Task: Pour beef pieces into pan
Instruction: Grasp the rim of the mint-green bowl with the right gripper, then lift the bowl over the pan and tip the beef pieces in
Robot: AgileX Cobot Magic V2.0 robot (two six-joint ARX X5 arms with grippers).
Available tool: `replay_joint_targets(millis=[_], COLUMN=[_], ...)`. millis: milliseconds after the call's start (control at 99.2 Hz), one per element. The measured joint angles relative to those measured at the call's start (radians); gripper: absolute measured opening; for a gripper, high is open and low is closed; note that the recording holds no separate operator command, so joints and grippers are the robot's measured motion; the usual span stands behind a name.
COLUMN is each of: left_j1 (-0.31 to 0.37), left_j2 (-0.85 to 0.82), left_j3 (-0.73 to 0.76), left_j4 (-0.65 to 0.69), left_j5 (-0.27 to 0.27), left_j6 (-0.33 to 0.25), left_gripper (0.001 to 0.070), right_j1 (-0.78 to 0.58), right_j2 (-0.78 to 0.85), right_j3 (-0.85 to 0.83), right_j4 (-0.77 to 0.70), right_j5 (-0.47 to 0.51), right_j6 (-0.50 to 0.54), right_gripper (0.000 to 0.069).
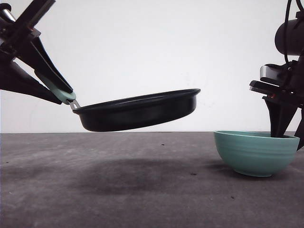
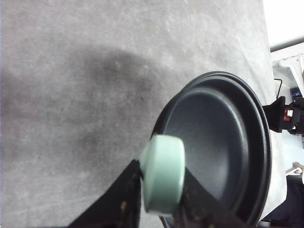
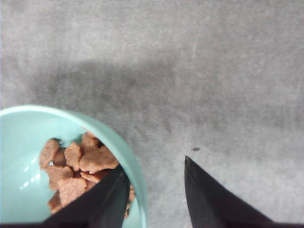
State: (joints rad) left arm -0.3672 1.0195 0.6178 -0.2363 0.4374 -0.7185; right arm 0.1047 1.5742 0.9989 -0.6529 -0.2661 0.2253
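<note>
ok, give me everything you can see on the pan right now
The pan is shallow, round and black, with a smooth dark inside that looks empty in the left wrist view and a lipped rim. A short mint-green handle joins it through a small metal neck. The left gripper is clamped on that handle, holding the pan in the air above the grey table, tilted slightly with the far rim higher. Its shadow lies on the table below. Nothing else touches it; the teal bowl sits apart to its right.

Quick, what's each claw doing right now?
Left gripper: closed on the pan handle, pan lifted.
Right gripper: open, straddling the bowl rim, one finger beside the beef pieces.
</note>
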Motion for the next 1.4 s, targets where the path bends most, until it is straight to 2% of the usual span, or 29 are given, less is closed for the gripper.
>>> replay_joint_targets(millis=[232, 343, 474, 696, 887, 1069, 1200, 1402], left_j1=[0.000, 0.000, 0.000, -0.002, -0.038, -0.042, -0.052, -0.087], left_j2=[0.000, 0.000, 0.000, 0.000, 0.001, 0.031, 0.064, 0.120], left_j3=[0.000, 0.000, 0.000, 0.000, 0.049, 0.155, 0.216, 0.294], left_j4=[-0.001, -0.001, -0.016, -0.028, -0.138, -0.195, -0.214, -0.265], left_j5=[-0.008, -0.012, -0.012, -0.012, -0.040, -0.053, -0.054, -0.054], left_j6=[0.001, 0.004, 0.016, 0.022, 0.066, 0.109, 0.124, 0.140], left_gripper=[0.0054, 0.0054, 0.0054, 0.0054, 0.0054, 0.0054, 0.0054, 0.0054], right_j1=[0.000, 0.000, 0.000, 0.000, 0.018, 0.108, 0.234, 0.464], right_j2=[0.000, 0.005, 0.014, 0.000, -0.185, -0.348, -0.421, -0.426], right_j3=[-0.016, -0.024, -0.025, -0.027, -0.020, 0.036, 0.039, 0.038], right_j4=[0.003, 0.000, 0.000, 0.039, 0.143, 0.275, 0.290, 0.298], right_j5=[0.000, -0.009, -0.075, -0.100, -0.084, -0.079, 0.014, 0.299], right_j6=[0.000, -0.002, -0.026, -0.033, 0.009, 0.064, 0.070, 0.026], right_gripper=[0.0199, 0.0146, 0.0035, 0.0012, 0.0012, 0.0012, 0.0012, 0.0012])
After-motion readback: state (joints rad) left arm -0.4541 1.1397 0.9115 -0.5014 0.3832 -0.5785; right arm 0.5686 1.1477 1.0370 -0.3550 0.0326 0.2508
